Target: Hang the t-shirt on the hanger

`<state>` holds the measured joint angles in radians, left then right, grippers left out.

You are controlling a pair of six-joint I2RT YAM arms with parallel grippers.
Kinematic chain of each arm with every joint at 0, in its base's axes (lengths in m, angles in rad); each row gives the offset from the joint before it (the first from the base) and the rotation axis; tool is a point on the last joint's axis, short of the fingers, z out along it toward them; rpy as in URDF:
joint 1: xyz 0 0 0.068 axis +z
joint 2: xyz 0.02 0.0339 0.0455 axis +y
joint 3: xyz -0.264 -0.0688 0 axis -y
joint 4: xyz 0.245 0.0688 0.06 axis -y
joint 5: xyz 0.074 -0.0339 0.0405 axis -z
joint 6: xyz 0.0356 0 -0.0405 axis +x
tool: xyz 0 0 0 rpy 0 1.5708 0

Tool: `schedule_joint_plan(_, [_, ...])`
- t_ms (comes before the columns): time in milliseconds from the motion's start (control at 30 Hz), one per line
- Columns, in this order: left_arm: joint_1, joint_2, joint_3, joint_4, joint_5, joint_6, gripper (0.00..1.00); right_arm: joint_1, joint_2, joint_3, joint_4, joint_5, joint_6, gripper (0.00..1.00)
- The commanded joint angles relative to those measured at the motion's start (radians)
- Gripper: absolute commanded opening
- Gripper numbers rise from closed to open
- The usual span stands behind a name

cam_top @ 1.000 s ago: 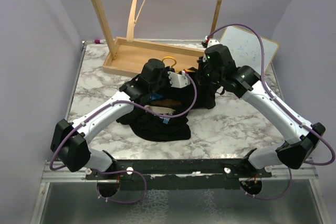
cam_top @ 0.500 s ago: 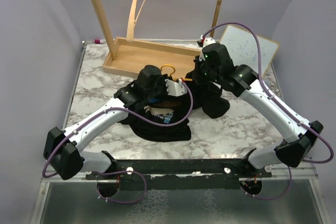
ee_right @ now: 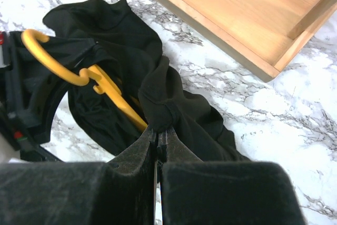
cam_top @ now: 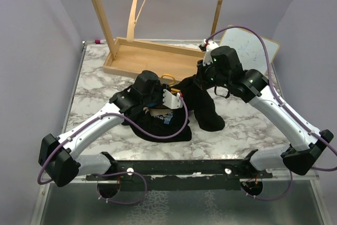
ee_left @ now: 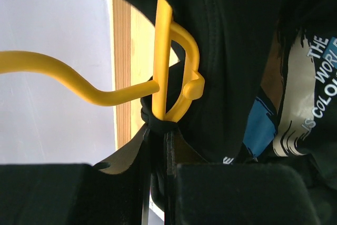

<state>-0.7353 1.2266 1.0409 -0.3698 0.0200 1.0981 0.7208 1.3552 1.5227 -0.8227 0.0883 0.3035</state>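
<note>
The black t-shirt [cam_top: 160, 127] lies bunched on the marble table between my arms, its blue and white print [ee_left: 305, 93] facing up. The yellow-orange hanger [cam_top: 167, 76] is partly inside it; its hook [ee_left: 47, 67] and one arm [ee_right: 113, 96] stick out. My left gripper [cam_top: 179, 94] is shut on the hanger just below the hook [ee_left: 158, 133], with black cloth bunched round that spot. My right gripper [cam_top: 198, 80] is shut on a fold of shirt cloth [ee_right: 160, 104] beside the hanger's arm and holds it up, so cloth [cam_top: 206, 110] drapes down to the table.
A wooden rack with a tray base [cam_top: 142, 56] stands at the back, with a pale wooden hanger [cam_top: 138, 3] hanging from it. A small whiteboard [cam_top: 247, 48] lies at the back right. A pink marker [cam_top: 97, 41] lies at the back left edge.
My left gripper has drawn the hanger toward the front. My right gripper has barely moved, but the shirt's right part now hangs longer.
</note>
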Motion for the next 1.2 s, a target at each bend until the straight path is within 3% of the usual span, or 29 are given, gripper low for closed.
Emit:
schedule_joint_plan(0, [-0.003, -0.036, -0.004, -0.044, 0.049, 0.114, 0.00, 0.006, -0.045, -0.014, -0.037, -0.091, -0.063, 0.01])
schedule_joint_plan(133, [0.004, -0.048, -0.016, -0.046, 0.056, 0.196, 0.00, 0.006, -0.056, -0.024, -0.068, -0.152, -0.104, 0.01])
schedule_joint_plan(567, [0.016, -0.033, 0.064, -0.145, 0.199, 0.210, 0.00, 0.006, -0.014, -0.060, -0.076, -0.339, -0.204, 0.01])
schedule_joint_plan(1100, [0.016, 0.014, 0.096, -0.129, 0.243, 0.058, 0.00, 0.015, -0.006, -0.112, -0.038, -0.504, -0.241, 0.01])
schedule_joint_plan(1167, [0.016, 0.023, 0.106, -0.128, 0.248, 0.043, 0.00, 0.016, -0.013, -0.123, -0.031, -0.459, -0.234, 0.12])
